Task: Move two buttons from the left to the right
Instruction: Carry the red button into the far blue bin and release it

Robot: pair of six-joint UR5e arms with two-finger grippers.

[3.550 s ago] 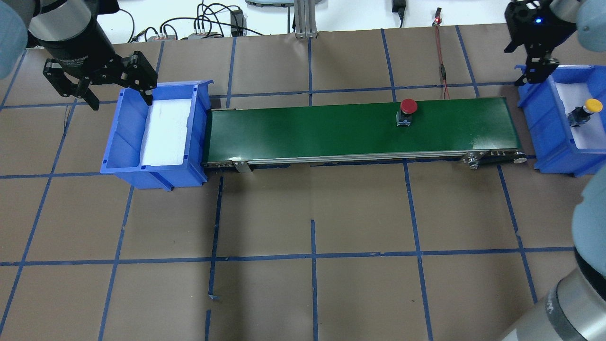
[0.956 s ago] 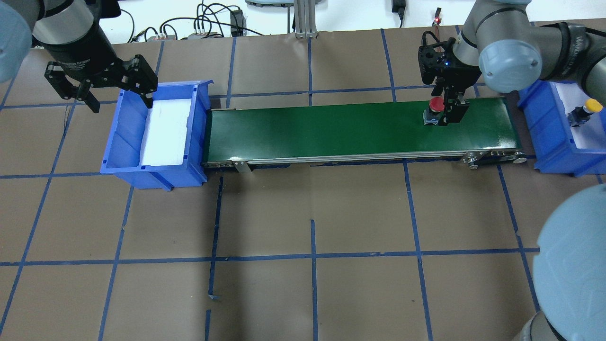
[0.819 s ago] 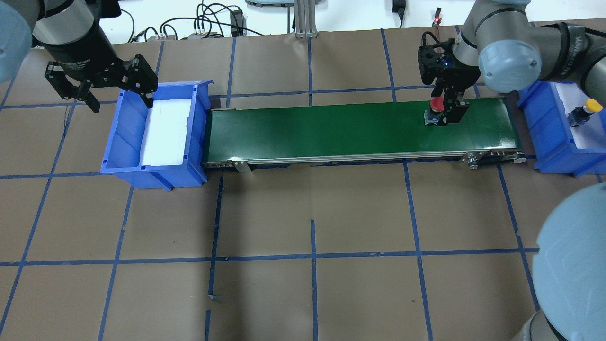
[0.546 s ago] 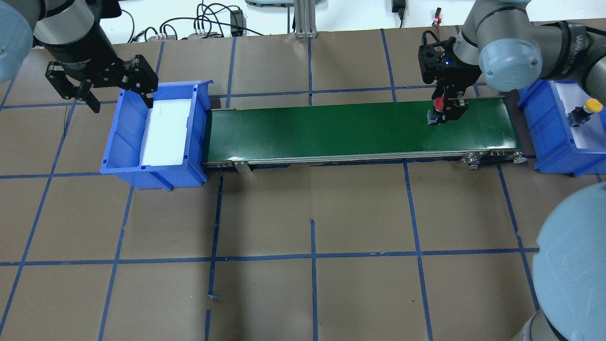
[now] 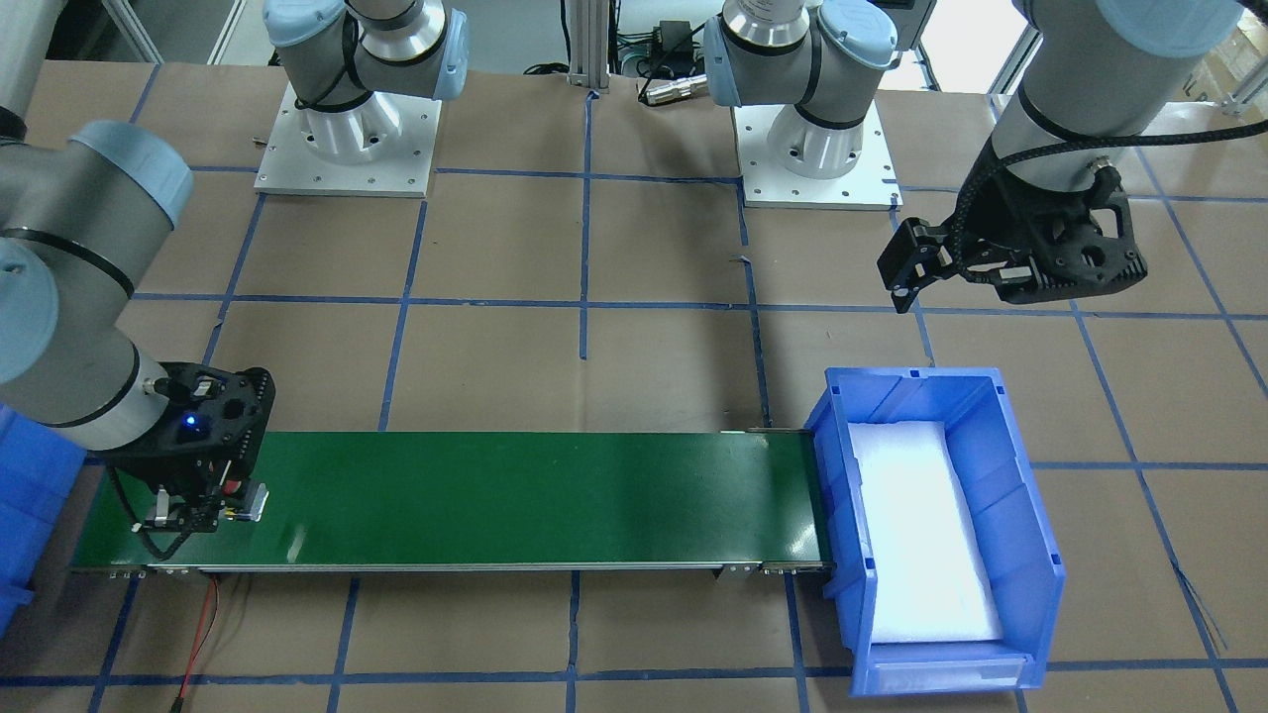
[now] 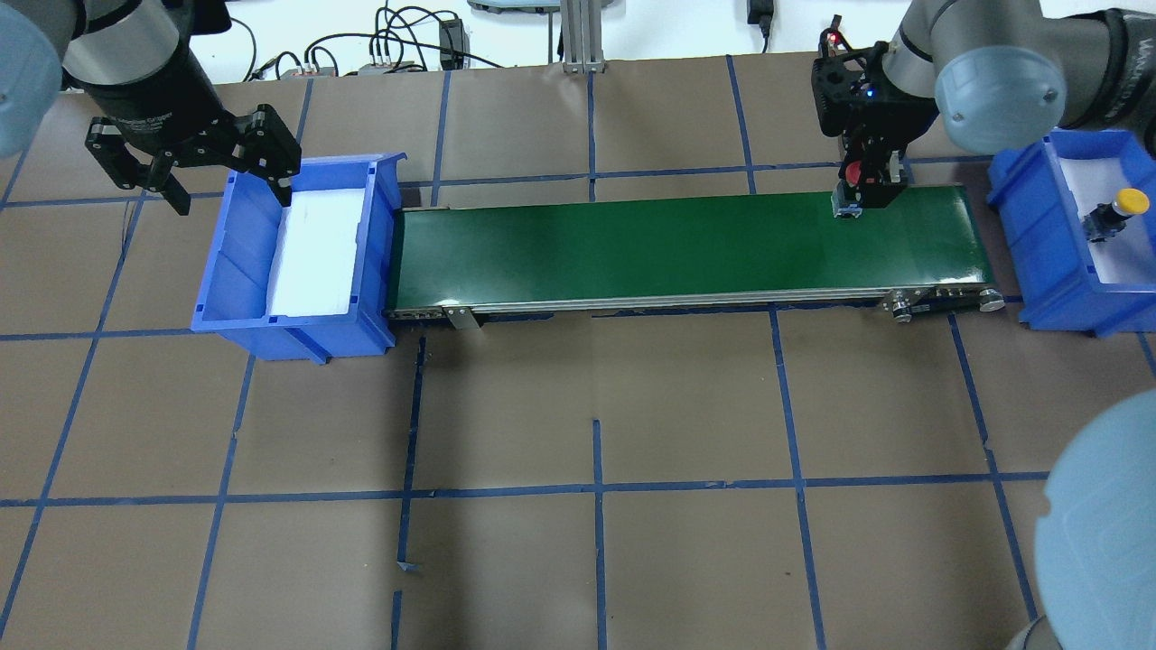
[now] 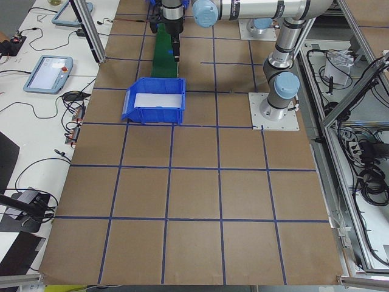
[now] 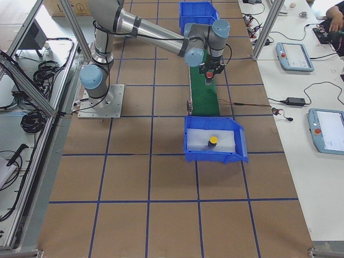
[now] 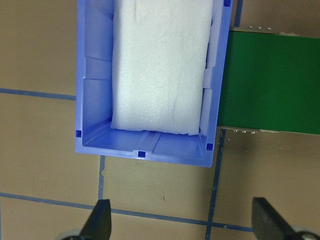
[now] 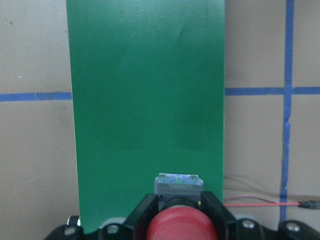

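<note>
My right gripper (image 6: 858,188) is shut on the red button (image 6: 850,171) and holds it above the right end of the green conveyor belt (image 6: 632,244). In the right wrist view the red cap (image 10: 183,225) sits between the fingers (image 10: 142,214), its square base (image 10: 178,184) pointing at the belt. The yellow button (image 6: 1115,209) stands on white foam in the right blue bin (image 6: 1039,226); it also shows in the exterior right view (image 8: 213,141). My left gripper (image 6: 233,192) is open and empty over the far edge of the left blue bin (image 6: 235,271).
The left bin holds only a white foam pad (image 9: 160,65). A red wire (image 6: 844,126) runs across the table behind the belt's right end. Cables and plugs lie along the far table edge (image 6: 388,54).
The red button rode the belt to the right. My right gripper came over, shut on it and has lifted it, moving back and slightly right. The left arm has not moved.
</note>
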